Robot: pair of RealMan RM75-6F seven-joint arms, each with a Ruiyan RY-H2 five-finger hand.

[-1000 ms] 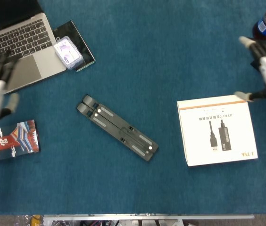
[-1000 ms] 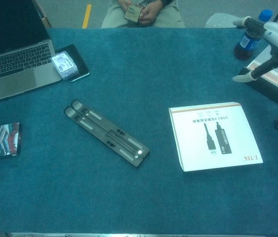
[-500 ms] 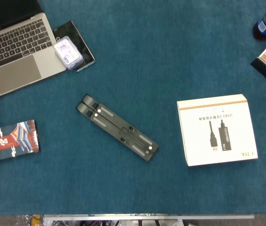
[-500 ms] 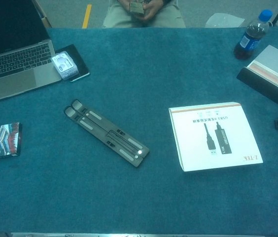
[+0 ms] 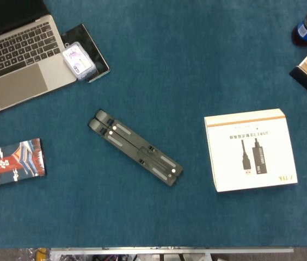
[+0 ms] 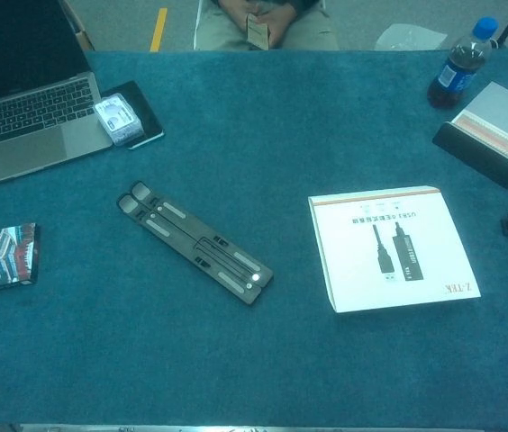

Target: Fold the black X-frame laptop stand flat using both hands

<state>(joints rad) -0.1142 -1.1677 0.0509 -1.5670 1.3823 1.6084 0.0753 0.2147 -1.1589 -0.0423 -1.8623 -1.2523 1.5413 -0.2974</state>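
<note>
Both hands gone, one folded stand, one laptop

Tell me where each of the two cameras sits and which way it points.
Head view: high above, looking straight down at the laptop stand on the table; no robot body shows.
Chest view: lower, at the near edge, looking obliquely across toward a seated person; no hands.
Both share the stand, laptop and white box.
</note>
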